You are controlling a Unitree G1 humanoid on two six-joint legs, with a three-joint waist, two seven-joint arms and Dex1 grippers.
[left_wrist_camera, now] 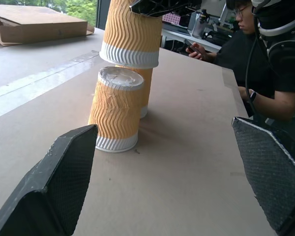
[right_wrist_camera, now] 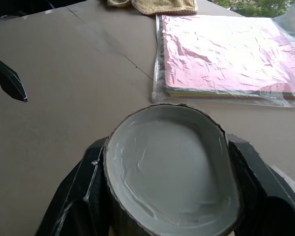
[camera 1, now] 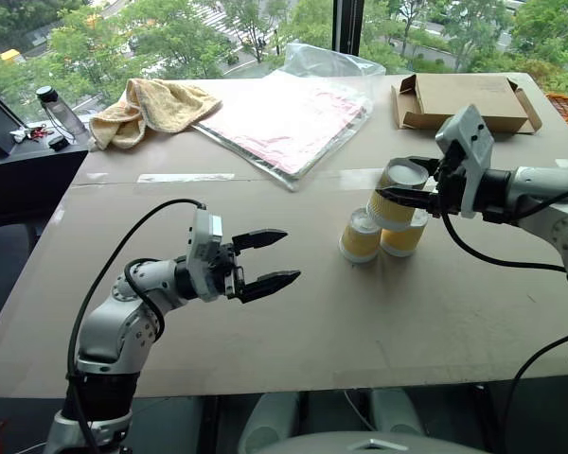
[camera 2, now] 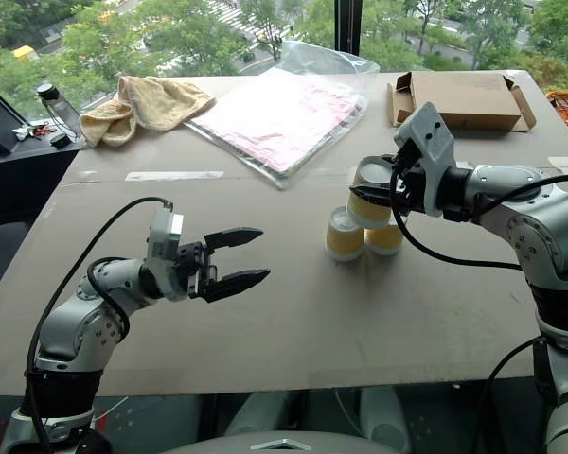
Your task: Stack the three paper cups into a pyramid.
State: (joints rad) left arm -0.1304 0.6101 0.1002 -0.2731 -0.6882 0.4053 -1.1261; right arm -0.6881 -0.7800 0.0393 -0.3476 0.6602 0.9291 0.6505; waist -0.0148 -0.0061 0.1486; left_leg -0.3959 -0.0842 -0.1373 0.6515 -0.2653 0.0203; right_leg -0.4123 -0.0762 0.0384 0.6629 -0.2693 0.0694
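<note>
Left pincer (camera 1: pixel 270 257): held open, fingers spread wide and empty, raised above the table's near left part and pointed toward the cups, well apart from them.
Right pincer (camera 2: pixel 360 195): closed on the third paper cup, whose white base is squeezed oval between the two black fingers in the right wrist view.
Third paper cup (camera 1: pixel 399 194): carried upside down, white base up, above the two standing cups; in the left wrist view its white rim is seen over the rear cup and just above the front cup's top. Whether it rests on them cannot be told.
Front paper cup (camera 1: pixel 361 236): stood upside down on the table, right of centre, ribbed yellow-tan wall, white base on top.
Rear paper cup (camera 1: pixel 403 236): stood just beside the front cup, largely hidden under the carried cup.
Table (camera 1: pixel 293 322): brown board surface, tape line seen across it.
Plastic sleeve of pink paper (camera 1: pixel 284 118): laid flat at the far middle.
Yellow towel (camera 1: pixel 151 106): crumpled at the far left.
Cardboard box (camera 1: pixel 464 99): laid flat at the far right.
Person (left_wrist_camera: pixel 265 64): seated beyond the table in dark clothing, phone in hand, seen in the left wrist view.
</note>
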